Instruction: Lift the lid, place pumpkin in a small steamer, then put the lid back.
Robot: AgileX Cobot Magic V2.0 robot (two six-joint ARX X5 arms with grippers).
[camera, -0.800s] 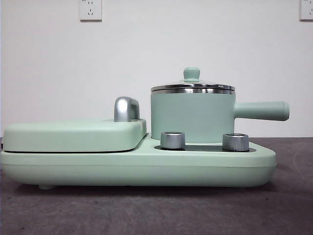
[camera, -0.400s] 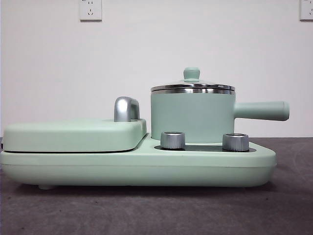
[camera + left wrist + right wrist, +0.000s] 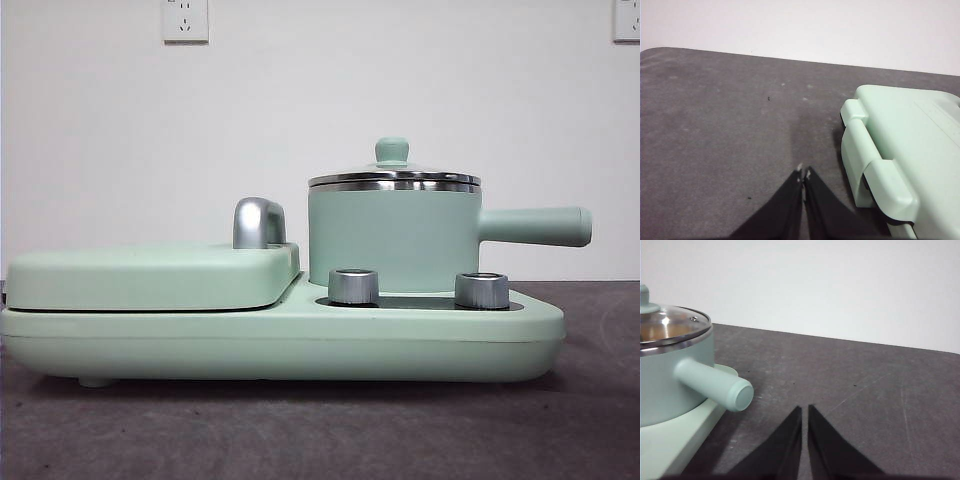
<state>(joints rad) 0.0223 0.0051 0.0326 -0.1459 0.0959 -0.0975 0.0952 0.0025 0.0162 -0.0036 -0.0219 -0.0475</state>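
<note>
Front view: glass lid point(image 3: 394, 178) w/ mint knob seated on small steamer point(image 3: 392, 240)

One small steamer point(image 3: 392, 238) is seen, covered by one lid point(image 3: 393, 176). Two steel dials point(image 3: 353, 286) are counted on one mint-green cooker base point(image 3: 280, 345), with one flat rectangular cover point(image 3: 150, 275), one chrome handle point(image 3: 258, 222), and two wall sockets point(image 3: 185, 19).

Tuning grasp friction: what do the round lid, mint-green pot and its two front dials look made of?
Round glass lid: clear pane, looks like glass, in a mirror-bright steel-looking rim; the knob is matte mint, plastic or coated.
Mint-green cylindrical pot: even satin finish, probably painted metal, with a polished steel band at the top.
Two silver dials: brushed metallic, metal or plated plastic.
</note>
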